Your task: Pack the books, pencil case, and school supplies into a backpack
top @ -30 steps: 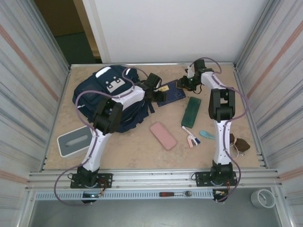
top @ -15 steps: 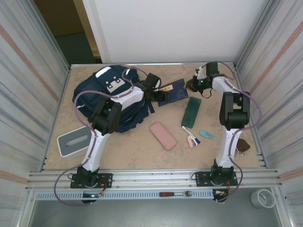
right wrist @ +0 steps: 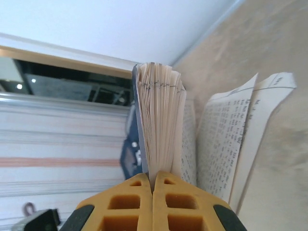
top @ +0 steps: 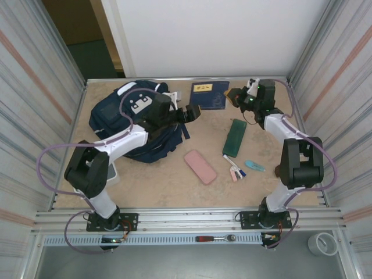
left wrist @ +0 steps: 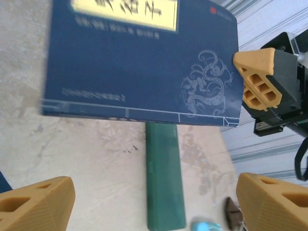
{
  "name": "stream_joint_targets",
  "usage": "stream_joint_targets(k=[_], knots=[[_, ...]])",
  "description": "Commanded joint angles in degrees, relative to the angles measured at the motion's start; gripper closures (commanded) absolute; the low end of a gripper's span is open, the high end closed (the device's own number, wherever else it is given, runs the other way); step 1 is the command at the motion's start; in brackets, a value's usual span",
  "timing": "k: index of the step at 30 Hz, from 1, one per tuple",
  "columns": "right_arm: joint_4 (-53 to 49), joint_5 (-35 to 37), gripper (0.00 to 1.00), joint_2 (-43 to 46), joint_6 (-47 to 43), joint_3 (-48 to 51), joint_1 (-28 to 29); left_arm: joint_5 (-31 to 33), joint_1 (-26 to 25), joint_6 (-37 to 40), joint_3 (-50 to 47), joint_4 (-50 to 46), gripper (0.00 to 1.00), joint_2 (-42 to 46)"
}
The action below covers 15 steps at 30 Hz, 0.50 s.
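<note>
Near to far on the worktop (top: 163, 186): one pink pencil case (top: 200, 167), two pens (top: 232, 168), one light-blue piece (top: 254, 165), one green case (top: 235, 138), one backpack (top: 107, 119). One book (top: 209, 95) is now lifted at the far edge, its pages pinched in the right jaws; a second ago it lay flat beside the backpack. Left jaws, then at it, are now wide and clear.

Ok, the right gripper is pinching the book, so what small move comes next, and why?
Probably carry the book slowly left toward the backpack. The right gripper is shut on just some pages while others fan loose. The left gripper stands open between book and backpack, placed to steady the cover.
</note>
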State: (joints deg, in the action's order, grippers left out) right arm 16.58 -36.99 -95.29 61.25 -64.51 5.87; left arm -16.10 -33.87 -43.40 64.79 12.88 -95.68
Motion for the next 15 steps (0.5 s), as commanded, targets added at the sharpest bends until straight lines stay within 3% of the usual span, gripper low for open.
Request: stream_joint_targets(k=[1, 7, 15], knots=[[10.45, 5.40, 1.00, 4.74, 8.91, 2.18, 4.49, -0.51, -0.67, -10.46, -5.93, 10.18, 0.09, 2.82], [17.06, 12.21, 1.00, 5.89, 12.97, 6.06, 12.75, 3.84, -1.01, -16.35, -14.43, 16.29, 0.02, 9.47], [23.33, 14.56, 1.00, 4.26, 16.95, 7.91, 18.02, 9.03, 0.62, -18.96, -21.22, 19.00, 0.01, 15.41]])
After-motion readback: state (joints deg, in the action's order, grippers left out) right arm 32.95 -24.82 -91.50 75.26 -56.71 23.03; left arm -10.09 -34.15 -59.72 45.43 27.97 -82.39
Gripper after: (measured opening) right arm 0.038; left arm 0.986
